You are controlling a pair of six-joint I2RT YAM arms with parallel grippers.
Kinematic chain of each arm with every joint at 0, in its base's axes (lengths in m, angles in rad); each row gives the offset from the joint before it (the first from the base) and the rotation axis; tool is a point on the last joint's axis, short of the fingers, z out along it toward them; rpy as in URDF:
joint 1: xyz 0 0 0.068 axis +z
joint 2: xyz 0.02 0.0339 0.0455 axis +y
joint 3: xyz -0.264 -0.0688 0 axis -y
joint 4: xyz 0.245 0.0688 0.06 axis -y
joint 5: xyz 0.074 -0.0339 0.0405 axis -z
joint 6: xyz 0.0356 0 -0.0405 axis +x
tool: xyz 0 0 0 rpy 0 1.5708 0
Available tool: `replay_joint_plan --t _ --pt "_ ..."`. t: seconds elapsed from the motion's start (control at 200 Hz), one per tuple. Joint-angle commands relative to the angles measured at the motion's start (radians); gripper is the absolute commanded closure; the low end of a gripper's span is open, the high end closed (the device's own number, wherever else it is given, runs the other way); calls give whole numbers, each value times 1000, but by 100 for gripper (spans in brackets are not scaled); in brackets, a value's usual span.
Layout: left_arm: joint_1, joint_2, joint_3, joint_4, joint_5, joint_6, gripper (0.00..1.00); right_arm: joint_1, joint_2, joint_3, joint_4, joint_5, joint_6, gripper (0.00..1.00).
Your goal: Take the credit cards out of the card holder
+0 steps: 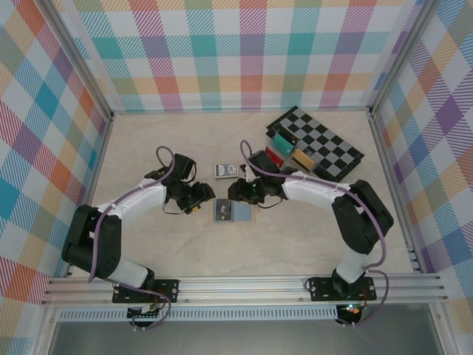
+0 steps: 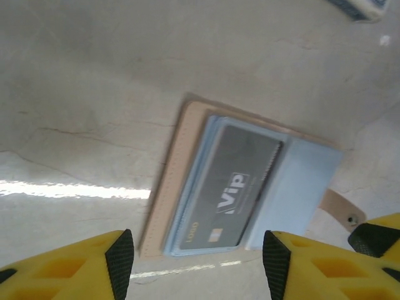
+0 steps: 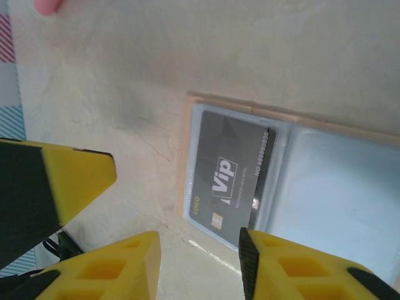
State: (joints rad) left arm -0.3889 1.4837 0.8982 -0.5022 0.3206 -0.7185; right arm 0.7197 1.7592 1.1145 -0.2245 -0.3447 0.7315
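The card holder (image 1: 235,213) lies unfolded flat on the table between my two grippers, tan edge (image 2: 165,187) outside and blue-grey lining (image 3: 337,187) inside. A grey credit card marked "VIP" (image 2: 234,187) (image 3: 228,178) sits in its left pocket, partly tucked under the pocket's edge. The small tan tab (image 2: 340,209) sticks out from the holder's right side. My left gripper (image 2: 197,262) hovers open just off the card's short end, nothing between its pads. My right gripper (image 3: 200,262) hangs open over the holder's corner, one pad (image 3: 248,259) at the card's edge, holding nothing.
A dark playing-card pack (image 1: 225,171) lies just behind the holder. At the back right sits a black-and-white checkered board (image 1: 329,144) with a clear rack of coloured cards (image 1: 288,150). The two grippers (image 1: 209,198) (image 1: 233,192) are very close to each other.
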Motion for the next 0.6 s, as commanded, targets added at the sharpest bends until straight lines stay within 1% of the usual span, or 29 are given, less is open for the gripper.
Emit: replay_joint_plan --t 0.0,0.125,0.315,0.595 --pt "10 -15 -20 20 29 18 44 2 41 46 7 -35 25 65" --pt "10 14 -30 71 88 13 51 3 88 68 -45 4 31 70" --pt "8 62 -34 138 155 5 63 2 133 89 -60 -7 46 79" --pt "1 147 -18 178 194 11 75 1 184 122 -95 -11 28 81"
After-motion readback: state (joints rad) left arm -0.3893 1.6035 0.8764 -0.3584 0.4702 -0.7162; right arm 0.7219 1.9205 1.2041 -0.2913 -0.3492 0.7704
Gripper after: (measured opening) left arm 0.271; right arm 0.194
